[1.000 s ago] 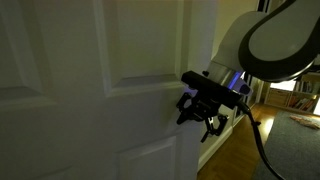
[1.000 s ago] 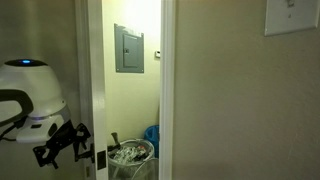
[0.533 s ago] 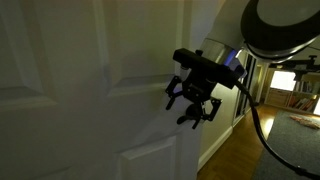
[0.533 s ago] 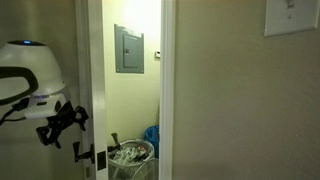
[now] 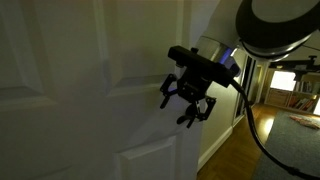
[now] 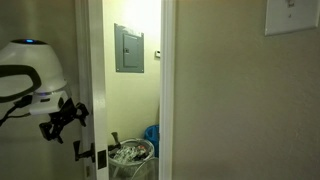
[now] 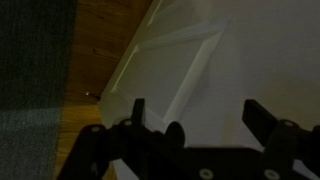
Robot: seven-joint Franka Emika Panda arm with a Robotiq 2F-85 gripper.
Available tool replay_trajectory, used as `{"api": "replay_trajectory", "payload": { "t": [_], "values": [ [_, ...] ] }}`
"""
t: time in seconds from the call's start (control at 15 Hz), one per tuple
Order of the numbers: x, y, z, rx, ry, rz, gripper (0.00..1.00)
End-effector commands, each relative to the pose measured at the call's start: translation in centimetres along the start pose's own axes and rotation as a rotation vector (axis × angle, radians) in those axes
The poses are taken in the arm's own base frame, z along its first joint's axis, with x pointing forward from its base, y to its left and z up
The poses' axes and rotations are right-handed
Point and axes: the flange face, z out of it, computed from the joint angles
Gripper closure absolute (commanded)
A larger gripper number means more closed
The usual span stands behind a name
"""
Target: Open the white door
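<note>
Gripper (image 5: pixel 178 107), fingers spread wide and empty, hangs close before the panelled face of the white door (image 5: pixel 70 110).

We see the white door (image 5: pixel 70 90) w/ smooth painted finish, faint satin sheen on raised panels. Gripper (image 5: pixel 176 110) near door: matt black, prob. plastic/metal. Arm shell (image 6: pixel 30 65) beside door: glossy white plastic. Floor (image 5: pixel 235 150) past door's edge: polished wood. Carpet (image 7: pixel 35 100) beyond that wood: grey, rough cloth.
</note>
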Motion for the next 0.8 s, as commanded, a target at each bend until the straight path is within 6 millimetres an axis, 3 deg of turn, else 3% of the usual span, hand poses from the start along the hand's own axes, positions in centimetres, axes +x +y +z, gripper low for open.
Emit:
{"api": "replay_trajectory", "payload": {
  "t": [0.0, 0.27, 0.73],
  "values": [
    [-3.7, -1.7, -1.0, 0.001, -0.046, -0.112, 0.00],
    [-7.1, -1.1, -3.6, -0.047, -0.083, -0.236, 0.00],
    [-5.9, 3.4, -10.3, -0.238, -0.007, -0.368, 0.00]
  ]
}}
